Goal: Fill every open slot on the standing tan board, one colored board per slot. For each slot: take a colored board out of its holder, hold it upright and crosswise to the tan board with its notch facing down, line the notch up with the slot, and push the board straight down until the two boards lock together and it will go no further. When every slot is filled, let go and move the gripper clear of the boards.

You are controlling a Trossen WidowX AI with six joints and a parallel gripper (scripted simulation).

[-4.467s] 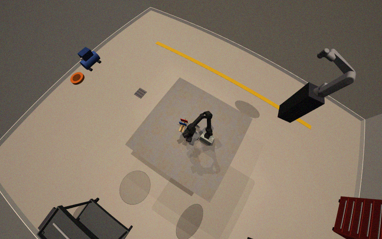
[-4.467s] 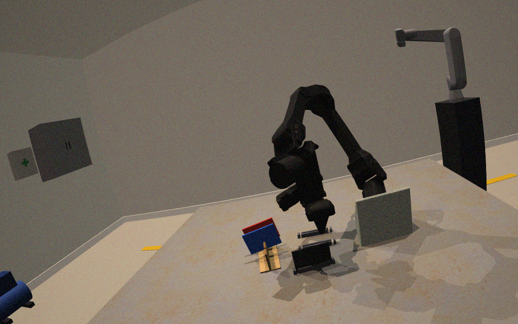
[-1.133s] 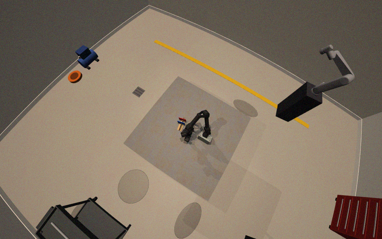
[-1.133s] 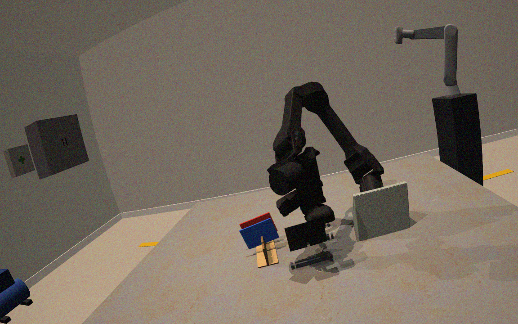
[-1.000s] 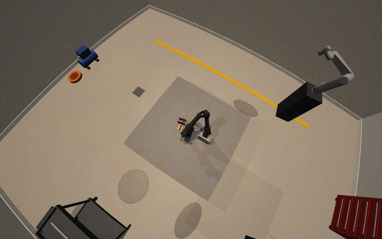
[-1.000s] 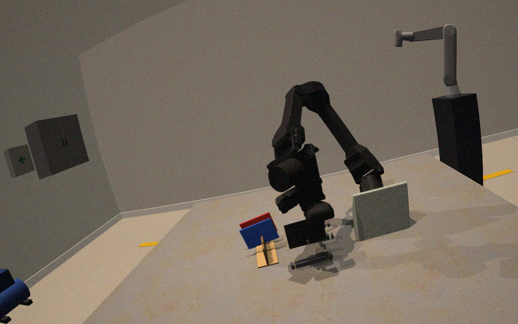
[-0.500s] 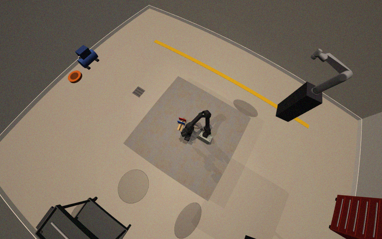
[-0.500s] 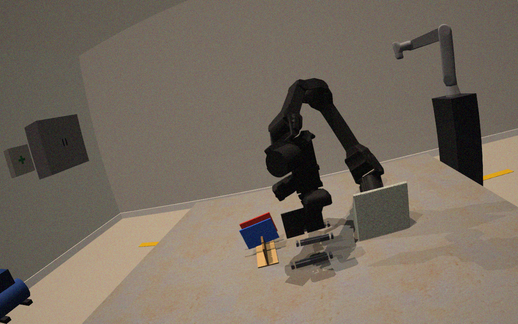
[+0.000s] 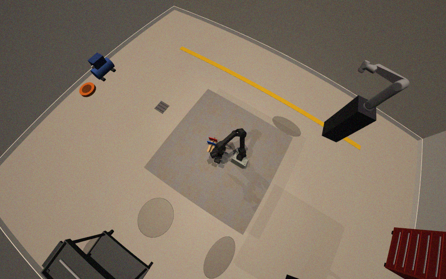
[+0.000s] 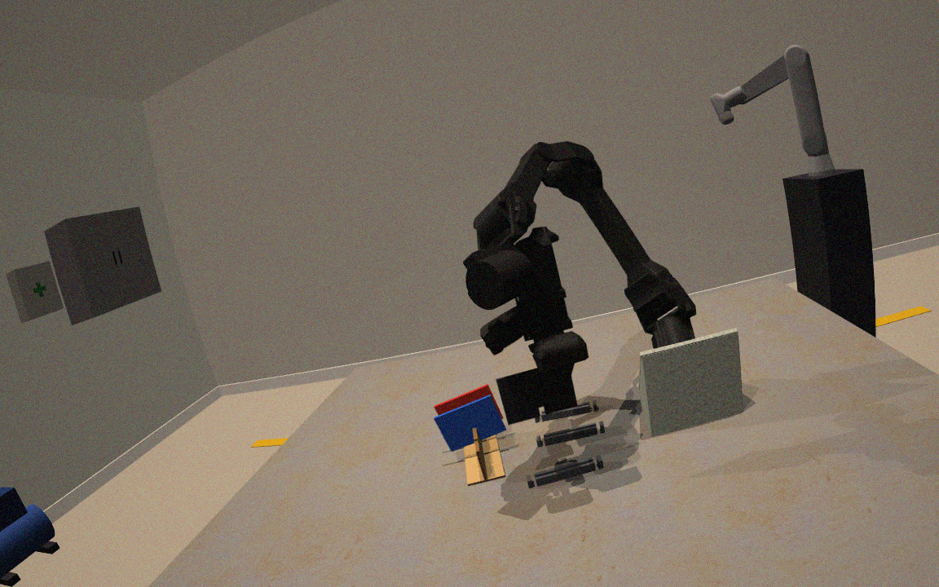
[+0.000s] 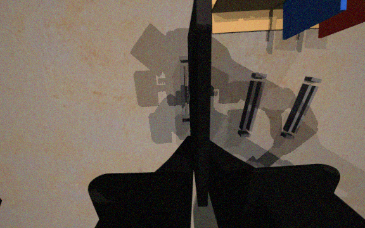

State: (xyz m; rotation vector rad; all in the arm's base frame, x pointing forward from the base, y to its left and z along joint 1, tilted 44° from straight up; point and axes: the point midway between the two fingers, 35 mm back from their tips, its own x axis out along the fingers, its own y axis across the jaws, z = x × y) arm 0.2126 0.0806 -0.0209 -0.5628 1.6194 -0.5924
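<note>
- The gripper [image 10: 559,390] [image 11: 194,140] is clamped on a black board [image 10: 520,395] [image 11: 200,79]; the board is upright, raised over the table [image 9: 183,162] [image 10: 786,496] [image 11: 59,142], apart from the tan board [image 9: 210,147] [image 10: 479,447] [image 11: 249,25].
- 3 holders [image 10: 566,473] [image 11: 251,106] lie side by side between the tan board and the arm's base [image 9: 239,161] [image 10: 692,383]; 2 show bare channels in the wrist view; the held board partly hides the other there.
- The tan board stands with 2 boards across it: blue [image 9: 211,142] [image 10: 469,423] [image 11: 310,16] and red [image 9: 213,139] [image 10: 462,399] [image 11: 357,20]; blue is nearer the exterior camera; its slots are too small to tell.
</note>
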